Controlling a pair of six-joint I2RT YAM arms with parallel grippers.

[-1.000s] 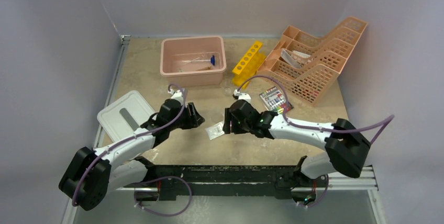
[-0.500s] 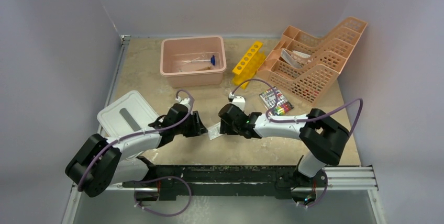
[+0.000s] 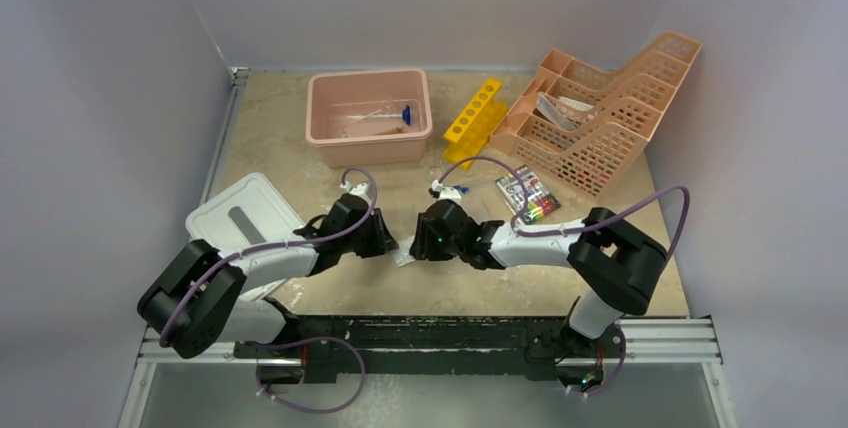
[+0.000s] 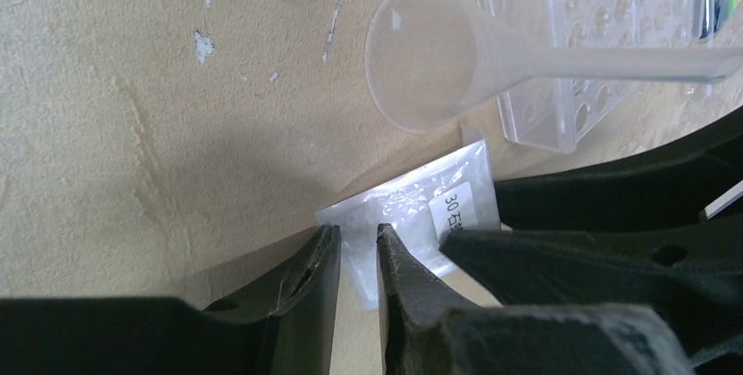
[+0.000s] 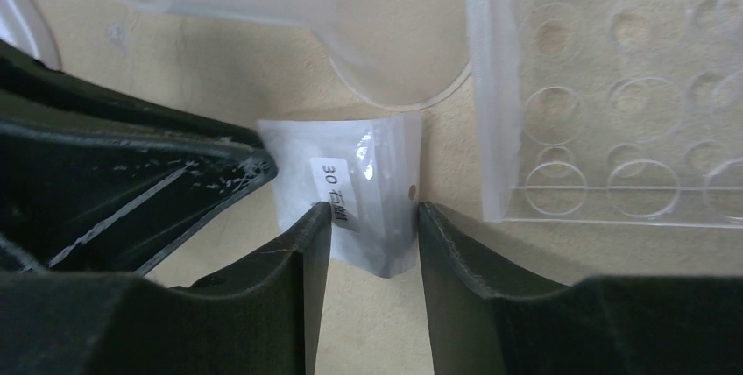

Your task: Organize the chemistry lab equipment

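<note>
A small clear plastic bag with a white label lies on the table between my two grippers. It also shows in the left wrist view and in the right wrist view. My left gripper has its fingers a narrow gap apart, with the bag's near corner in that gap. My right gripper is closing its fingers over the bag's end, not yet pressing it. A clear funnel and a clear well plate lie just beyond the bag.
A pink bin at the back holds clear items and a blue piece. A yellow tube rack and a pink stepped basket stand at the back right. A tray of coloured pieces lies by the right arm. A white lid lies at the left.
Both grippers have moved toward each other and now meet at the plastic bag. The right gripper's fingers have come down around the bag's end and are partly closed.
</note>
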